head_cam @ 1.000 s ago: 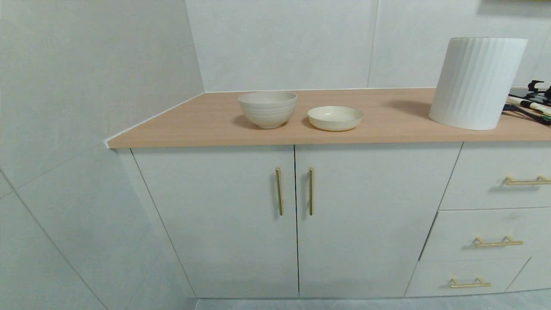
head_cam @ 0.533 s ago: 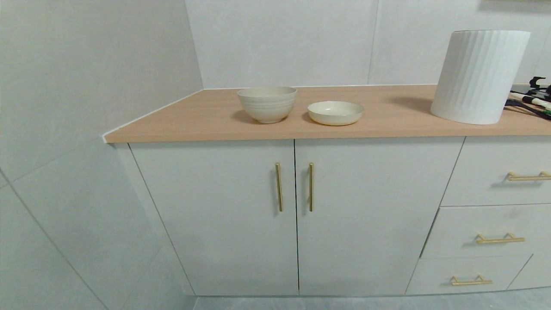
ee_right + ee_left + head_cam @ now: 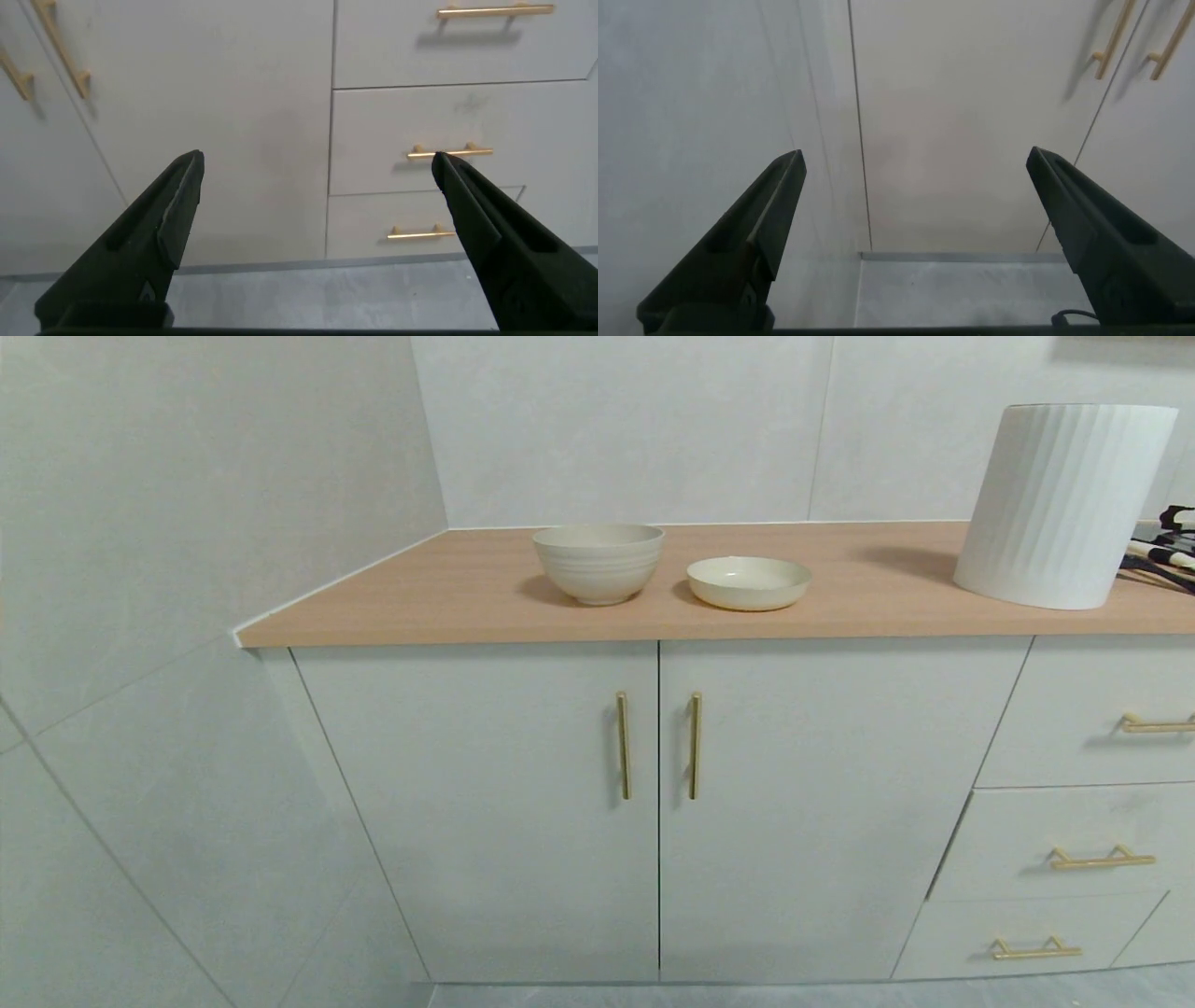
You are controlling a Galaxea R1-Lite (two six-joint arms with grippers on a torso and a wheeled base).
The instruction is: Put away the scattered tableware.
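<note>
A ribbed beige bowl [image 3: 598,562] stands on the wooden countertop [image 3: 439,597], left of a shallow cream dish [image 3: 749,582]. Below them the white cabinet has two doors that meet at a pair of gold handles [image 3: 657,745]. My left gripper [image 3: 915,173] hangs low before the cabinet's left door, open and empty. My right gripper [image 3: 318,177] is open too, low in front of the drawer fronts [image 3: 448,121], with nothing between its fingers.
A tall ribbed white cylinder [image 3: 1064,504] stands on the countertop's right, with dark utensils [image 3: 1162,553] behind it. Three drawers with gold pulls [image 3: 1088,859] lie right of the doors. A tiled wall [image 3: 140,616] closes the left side. Grey floor lies below.
The whole head view has shifted, so the camera moved: cabinet and dishes now sit slightly further right and lower than half a second ago. Nothing on the countertop changed place.
</note>
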